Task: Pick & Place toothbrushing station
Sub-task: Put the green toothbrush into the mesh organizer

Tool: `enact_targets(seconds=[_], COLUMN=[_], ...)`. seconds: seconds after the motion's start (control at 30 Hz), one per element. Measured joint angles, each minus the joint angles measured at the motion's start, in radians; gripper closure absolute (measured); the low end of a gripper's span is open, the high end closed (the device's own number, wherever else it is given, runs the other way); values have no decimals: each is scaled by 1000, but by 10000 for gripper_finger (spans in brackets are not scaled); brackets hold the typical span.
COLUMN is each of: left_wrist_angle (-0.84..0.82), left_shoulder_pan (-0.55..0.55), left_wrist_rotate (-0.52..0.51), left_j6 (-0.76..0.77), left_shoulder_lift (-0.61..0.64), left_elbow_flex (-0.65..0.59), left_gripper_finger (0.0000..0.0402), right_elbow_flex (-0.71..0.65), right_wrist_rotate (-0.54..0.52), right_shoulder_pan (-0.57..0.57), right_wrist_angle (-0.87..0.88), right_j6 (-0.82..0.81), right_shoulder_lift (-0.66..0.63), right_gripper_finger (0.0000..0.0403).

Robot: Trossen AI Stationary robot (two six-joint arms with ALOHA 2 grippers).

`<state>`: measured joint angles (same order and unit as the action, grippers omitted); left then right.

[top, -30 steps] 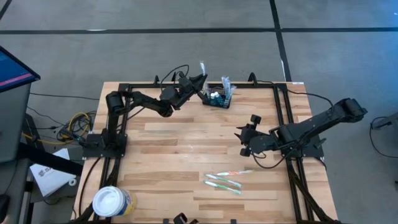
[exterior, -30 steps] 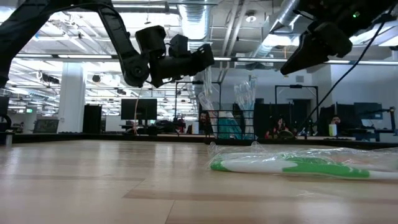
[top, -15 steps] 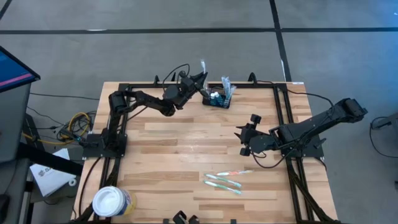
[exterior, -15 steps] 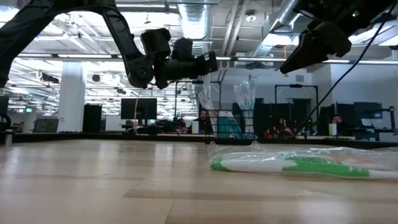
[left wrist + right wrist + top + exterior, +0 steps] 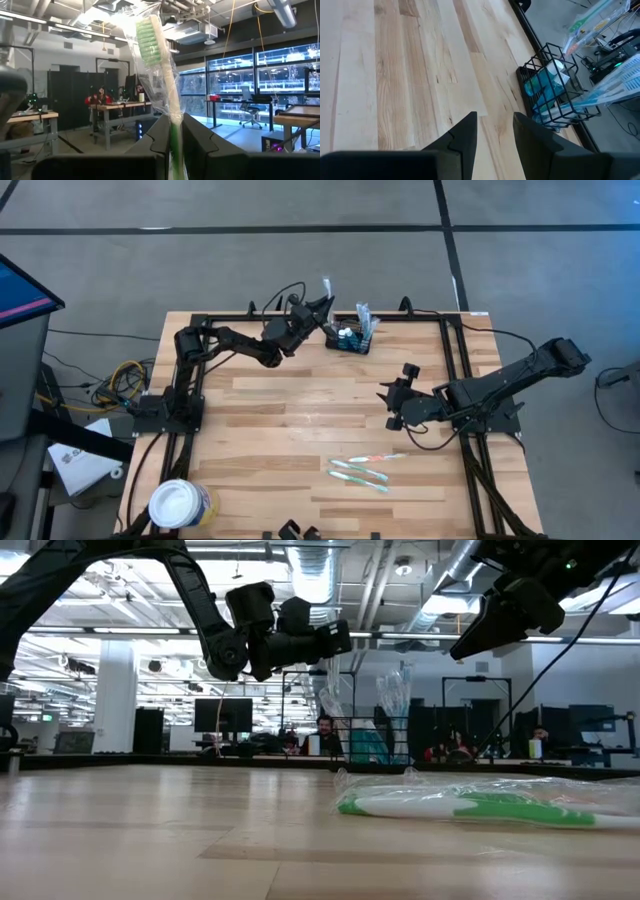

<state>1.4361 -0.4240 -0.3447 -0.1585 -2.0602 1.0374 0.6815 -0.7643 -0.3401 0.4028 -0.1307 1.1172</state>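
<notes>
While the wire-mesh caddy (image 5: 350, 338) stands at the far edge of the tabletop (image 5: 290, 430), just inside the black frame rail, the left gripper (image 5: 322, 308) hangs in the air close beside it on its left. Its jaws are clamped on a wrapped toothbrush (image 5: 159, 75), green-bristled and sealed in clear plastic, whose head stands above the fingers (image 5: 159, 131) in the left wrist view. From the low view the same gripper (image 5: 335, 640) is raised well above the caddy (image 5: 365, 743), and the toothbrush (image 5: 330, 690) hangs from it in front of the caddy's upper part.

The caddy holds a teal and white item and at least one wrapped toothbrush standing upright, seen from the right wrist view (image 5: 552, 92) as an open black wire frame with packets leaning out of it.

The right gripper (image 5: 390, 406) waits above bare boards, well clear of the caddy, toward the near right of it. Its jaws stand apart with nothing between them; the right wrist view shows two dark fingers (image 5: 465, 132) with wood visible in the gap.

Three more wrapped toothbrushes (image 5: 362, 470) lie flat together on the tabletop, nearer the front edge than the right gripper and well apart from the caddy. A round white tub (image 5: 180, 504) sits at the near left corner, farthest of all from the caddy.

People sit at desks in the room beyond the tabletop.
</notes>
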Motion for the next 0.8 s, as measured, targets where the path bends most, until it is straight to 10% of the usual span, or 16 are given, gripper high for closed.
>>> enact_targets(seconds=[0.8], left_wrist_angle=[-240], left_shoulder_pan=[-37], left_wrist_rotate=[204], left_j6=[-48], left_shoulder_lift=[0], left_elbow_flex=[76], left_gripper_finger=[381], right_elbow_flex=[0], right_wrist_rotate=[0], right_shoulder_pan=[0], right_wrist_angle=[8], right_j6=[7], right_shoulder_lift=[0], right_gripper_finger=[286])
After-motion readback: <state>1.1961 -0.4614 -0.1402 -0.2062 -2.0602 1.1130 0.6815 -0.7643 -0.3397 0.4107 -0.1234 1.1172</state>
